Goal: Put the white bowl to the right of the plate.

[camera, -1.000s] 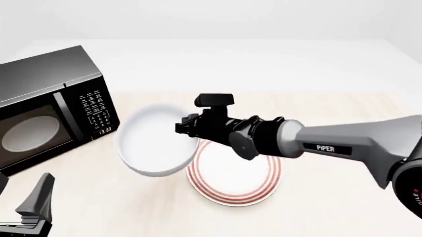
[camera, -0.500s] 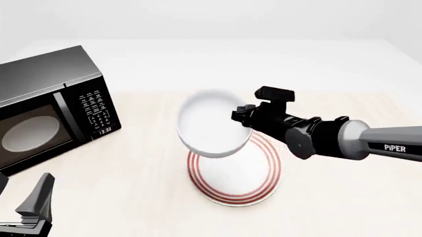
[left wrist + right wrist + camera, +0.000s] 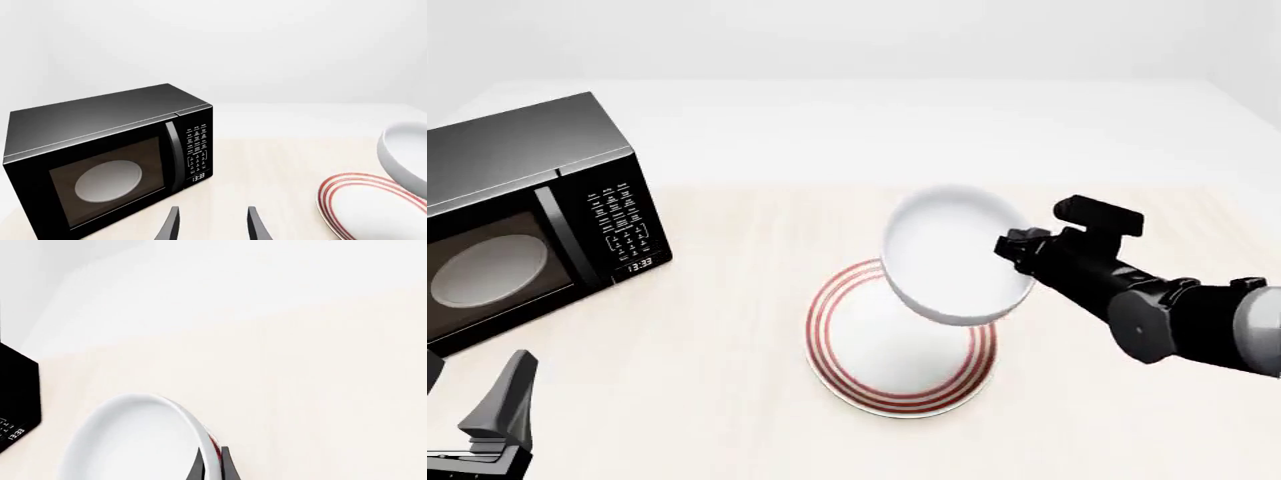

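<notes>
I have the right gripper point(image 3: 1014, 252) pinching the thick rim of the plain glossy white round bowl point(image 3: 954, 255), which hangs tilted in the air over the far right part of the flat white plate with red rings point(image 3: 901, 340) on the pale wooden table point(image 3: 734, 350). My left gripper point(image 3: 212, 225) sits low near the black microwave point(image 3: 534, 215), fingers spread with nothing between them.

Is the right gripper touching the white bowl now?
Touching. In the right wrist view the right gripper has its fingers closed on the rim of the white bowl, one on each side.
</notes>
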Available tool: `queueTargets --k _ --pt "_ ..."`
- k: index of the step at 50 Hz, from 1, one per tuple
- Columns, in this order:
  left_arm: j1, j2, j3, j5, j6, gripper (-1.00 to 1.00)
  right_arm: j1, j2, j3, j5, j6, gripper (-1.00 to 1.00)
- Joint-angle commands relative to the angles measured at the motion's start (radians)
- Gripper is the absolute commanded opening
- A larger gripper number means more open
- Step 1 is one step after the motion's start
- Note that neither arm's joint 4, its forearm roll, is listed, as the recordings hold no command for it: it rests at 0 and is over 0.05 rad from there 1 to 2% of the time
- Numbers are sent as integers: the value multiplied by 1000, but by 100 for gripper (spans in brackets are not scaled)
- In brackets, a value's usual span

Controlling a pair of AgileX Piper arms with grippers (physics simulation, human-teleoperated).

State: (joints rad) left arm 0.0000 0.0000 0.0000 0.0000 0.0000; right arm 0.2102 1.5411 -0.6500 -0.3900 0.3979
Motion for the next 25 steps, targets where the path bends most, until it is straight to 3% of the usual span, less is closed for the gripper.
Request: queueTargets --k 1,25 --pt "0 0 0 0 0 100 -102 -104 120 -25 1 -100" --pt "0 0 0 0 0 100 -313 -271 306 -33 4 -100"
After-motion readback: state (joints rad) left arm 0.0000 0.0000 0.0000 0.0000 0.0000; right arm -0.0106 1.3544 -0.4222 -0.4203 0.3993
